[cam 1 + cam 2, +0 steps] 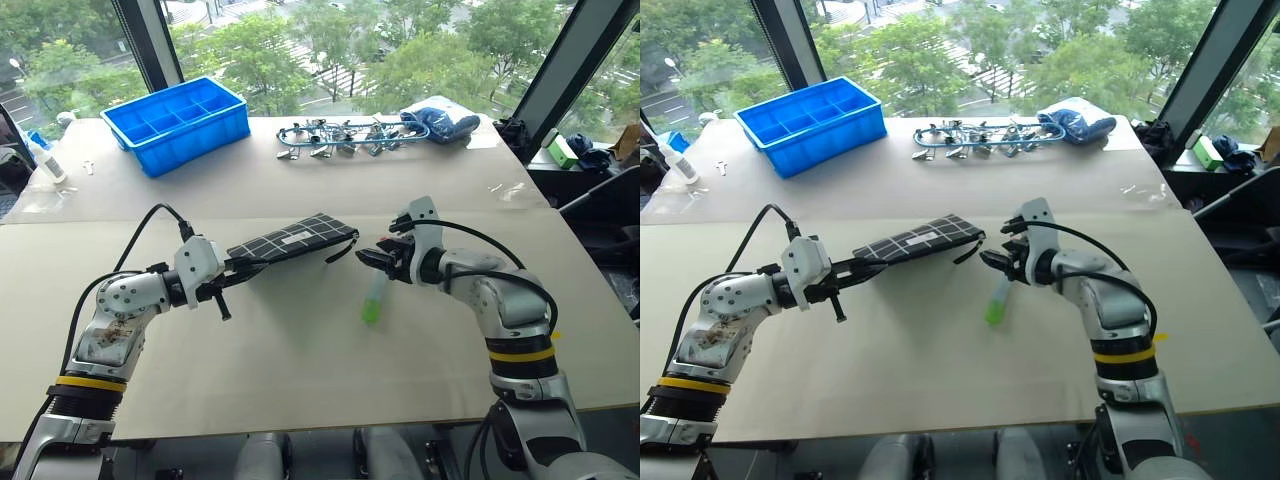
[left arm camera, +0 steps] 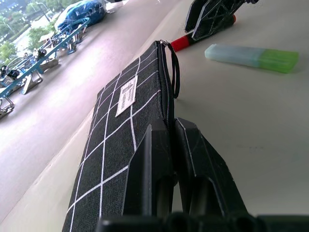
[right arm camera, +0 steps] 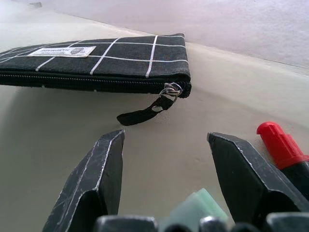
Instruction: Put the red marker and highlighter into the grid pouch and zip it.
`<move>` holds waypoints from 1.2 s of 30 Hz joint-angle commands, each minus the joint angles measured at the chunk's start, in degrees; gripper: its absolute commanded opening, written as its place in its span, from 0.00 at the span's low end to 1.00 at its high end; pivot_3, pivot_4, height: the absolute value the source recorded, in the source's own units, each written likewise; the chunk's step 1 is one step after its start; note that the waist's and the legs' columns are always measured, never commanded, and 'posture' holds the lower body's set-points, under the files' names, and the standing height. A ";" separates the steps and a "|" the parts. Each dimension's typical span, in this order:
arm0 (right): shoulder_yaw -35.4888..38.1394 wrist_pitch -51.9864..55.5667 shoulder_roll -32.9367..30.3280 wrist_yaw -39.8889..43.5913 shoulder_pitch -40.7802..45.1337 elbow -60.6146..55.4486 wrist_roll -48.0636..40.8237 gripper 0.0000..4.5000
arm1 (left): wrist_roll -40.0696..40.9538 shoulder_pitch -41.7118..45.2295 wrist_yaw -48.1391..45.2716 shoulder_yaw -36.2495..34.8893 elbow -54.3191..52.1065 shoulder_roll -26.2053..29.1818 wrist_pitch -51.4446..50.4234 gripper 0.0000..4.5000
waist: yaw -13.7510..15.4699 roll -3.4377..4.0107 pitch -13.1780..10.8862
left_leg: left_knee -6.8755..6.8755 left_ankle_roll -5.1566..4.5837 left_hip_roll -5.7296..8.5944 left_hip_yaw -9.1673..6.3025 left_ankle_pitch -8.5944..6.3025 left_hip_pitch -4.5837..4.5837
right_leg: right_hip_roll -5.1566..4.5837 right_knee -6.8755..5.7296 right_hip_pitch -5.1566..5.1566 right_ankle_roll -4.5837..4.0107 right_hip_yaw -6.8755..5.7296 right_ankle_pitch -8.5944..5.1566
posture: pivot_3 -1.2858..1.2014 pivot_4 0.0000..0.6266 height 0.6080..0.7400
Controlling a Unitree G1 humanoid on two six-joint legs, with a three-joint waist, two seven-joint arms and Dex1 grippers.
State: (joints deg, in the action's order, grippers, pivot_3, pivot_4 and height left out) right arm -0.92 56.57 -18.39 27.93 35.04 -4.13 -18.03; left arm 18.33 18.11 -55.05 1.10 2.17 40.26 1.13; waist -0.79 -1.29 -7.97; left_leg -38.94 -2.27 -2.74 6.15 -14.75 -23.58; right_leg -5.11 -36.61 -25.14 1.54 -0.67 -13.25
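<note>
The grid pouch (image 1: 290, 240) is sitting clamped at its near end in the left gripper (image 1: 232, 268), stretching away toward the right gripper (image 1: 378, 258). The highlighter (image 1: 374, 297) is lying just below the right gripper's spread fingers, the red marker (image 3: 282, 147) beside them.

The near table (image 1: 300, 380) in front of both arms lies bare, giving open passage. In the middle the grid pouch (image 1: 292, 240), pinched at one end by the left gripper (image 1: 232, 272), blocks the way; its zip strap (image 3: 145, 114) hangs at the far end. Just beside it the highlighter (image 1: 374, 298) and red marker (image 3: 282, 147) lie under the spread right gripper (image 1: 378, 256). Well behind, a blue bin (image 1: 178, 122), metal clips (image 1: 335, 138) and a blue cloth (image 1: 440, 122) crowd the far edge
</note>
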 commanded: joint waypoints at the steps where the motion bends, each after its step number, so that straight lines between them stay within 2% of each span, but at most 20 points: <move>1: -0.12 -3.29 1.28 -1.32 2.87 3.34 0.91 0.68 | 0.96 0.61 0.82 -1.69 -2.81 -0.80 -1.39 0.00 | -0.01 0.00 0.00 | -0.01 0.00 0.00 0.00 0.00 0.01 | 0.00 0.00 0.00 0.00 0.01 0.00 | 0.52 0.24 1.00; 14: -1.61 -12.92 5.90 -2.75 9.94 19.76 5.16 0.68 | 1.44 -0.50 2.18 -2.85 -6.79 -3.56 -4.78 0.00 | -0.14 0.00 0.00 | 0.00 0.02 -0.01 0.00 0.01 0.01 | 0.02 -0.06 -0.01 0.00 0.01 0.00 | 0.52 0.24 1.00; 17: -1.71 -14.23 5.94 -2.39 10.30 20.93 5.55 0.53 | 1.41 -0.49 2.23 -3.15 -7.09 -3.83 -5.22 0.00 | -0.08 0.00 0.00 | 0.00 0.02 0.00 0.01 0.02 -0.01 | 0.01 -0.06 0.00 0.00 0.00 0.00 | 0.52 0.24 1.00; 23: -2.11 -15.16 5.47 0.53 9.71 19.00 4.65 0.05 | 1.28 -0.21 2.10 -3.53 -7.18 -4.00 -5.56 0.00 | -0.14 0.00 0.00 | 0.00 0.03 -0.01 0.00 0.02 0.00 | 0.02 -0.07 0.00 0.00 0.00 0.01 | 0.52 0.24 1.00; 24: -2.19 -15.19 5.51 0.81 9.66 18.86 4.66 0.01 | 1.22 -0.14 2.06 -3.52 -7.07 -4.05 -5.53 0.00 | -0.14 0.00 0.00 | 0.00 0.03 -0.01 0.00 0.02 0.00 | 0.02 -0.07 0.00 0.00 0.00 0.01 | 0.52 0.24 1.00; 31: -2.97 -15.20 6.20 1.03 10.29 19.54 5.60 0.01 | 0.98 0.17 1.99 -3.29 -6.86 -4.23 -5.44 0.00 | -0.13 0.01 0.00 | 0.00 0.03 -0.01 -0.01 0.02 0.00 | 0.02 -0.07 0.00 -0.01 0.00 0.01 | 0.52 0.24 1.00; 36: -7.51 -13.07 6.20 8.68 9.61 13.92 2.87 0.01 | 0.86 0.35 1.98 -3.01 -6.85 -4.39 -5.57 0.00 | -0.15 0.01 0.00 | 0.00 0.03 -0.01 -0.01 0.02 0.00 | 0.02 -0.07 -0.01 -0.01 0.00 0.01 | 0.52 0.24 1.00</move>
State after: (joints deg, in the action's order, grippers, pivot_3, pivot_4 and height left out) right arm -6.65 43.05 -12.63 32.33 43.90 15.67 -12.53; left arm 18.38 17.39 -53.19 -1.11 -3.00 36.14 -4.14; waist -0.93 -1.28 -7.97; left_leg -38.94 -2.24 -2.75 6.14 -14.73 -23.58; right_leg -5.09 -36.68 -25.15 1.53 -0.67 -13.24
